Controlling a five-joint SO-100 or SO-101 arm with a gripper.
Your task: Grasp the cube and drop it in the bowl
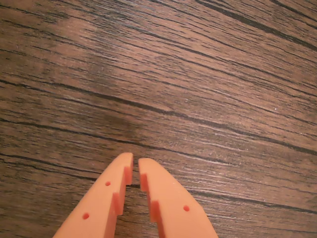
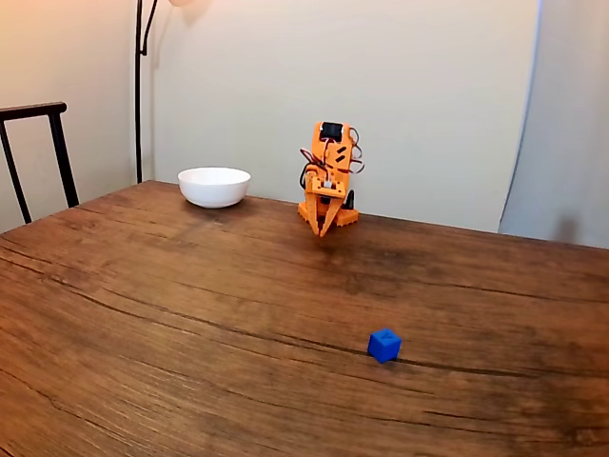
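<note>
A tiny bright-blue cube (image 2: 384, 345) lies on the wooden table toward the front right in the fixed view. The white bowl (image 2: 214, 187) stands at the back left of the table. Between them at the back, the orange arm is folded down with its gripper (image 2: 324, 231) pointing at the tabletop, far from the cube. In the wrist view the gripper (image 1: 135, 159) enters from the bottom edge, its orange fingers nearly touching, with nothing between them and bare wood beneath.
A dark chair back (image 2: 38, 143) stands at the left edge and a lamp pole (image 2: 139, 86) rises behind the bowl. The wooden table (image 2: 190, 314) stretches wide around the cube.
</note>
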